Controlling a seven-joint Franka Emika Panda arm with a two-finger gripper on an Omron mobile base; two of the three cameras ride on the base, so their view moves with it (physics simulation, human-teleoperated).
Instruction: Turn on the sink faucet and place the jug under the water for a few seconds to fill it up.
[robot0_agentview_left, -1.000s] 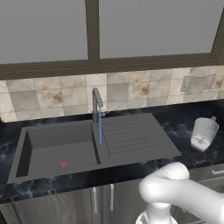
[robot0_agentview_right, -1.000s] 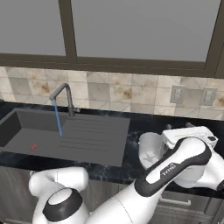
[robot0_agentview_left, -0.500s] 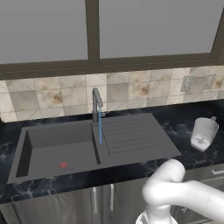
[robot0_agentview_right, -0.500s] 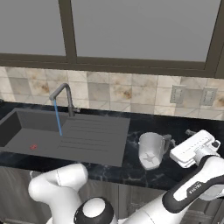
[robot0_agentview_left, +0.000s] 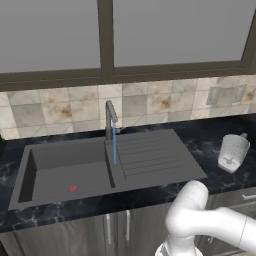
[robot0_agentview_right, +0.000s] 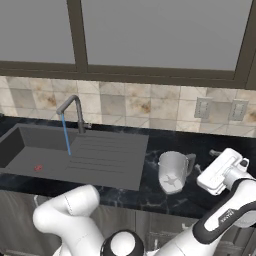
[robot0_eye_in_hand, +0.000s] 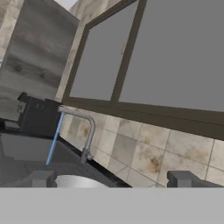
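The dark sink faucet (robot0_agentview_left: 110, 120) stands behind the sink (robot0_agentview_left: 35, 172), and a thin blue stream of water (robot0_agentview_left: 115, 145) falls from its spout near the basin's right edge. On the black counter right of the drainboard, the pale jug (robot0_agentview_right: 174, 172) stands upright, its cross-marked base showing in the right base view. My gripper (robot0_agentview_right: 206, 161) hovers just right of the jug and is open, holding nothing. In the hand view the fingertips (robot0_eye_in_hand: 41, 178) stand wide apart, with the jug's rim (robot0_eye_in_hand: 82, 181) low between them and the faucet (robot0_eye_in_hand: 89, 131) and water (robot0_eye_in_hand: 53, 140) beyond.
The ribbed drainboard (robot0_agentview_left: 150, 155) lies between basin and jug. A tiled backsplash with wall outlets (robot0_agentview_right: 220, 109) runs behind the counter under a large window. The red drain mark (robot0_agentview_left: 72, 188) shows in the basin. My white arm (robot0_agentview_left: 200, 220) crosses in front of the cabinets.
The arm has swung out to the right, uncovering the jug. The hand now sits lower, beside the jug's right. Water keeps running; the jug has not moved.
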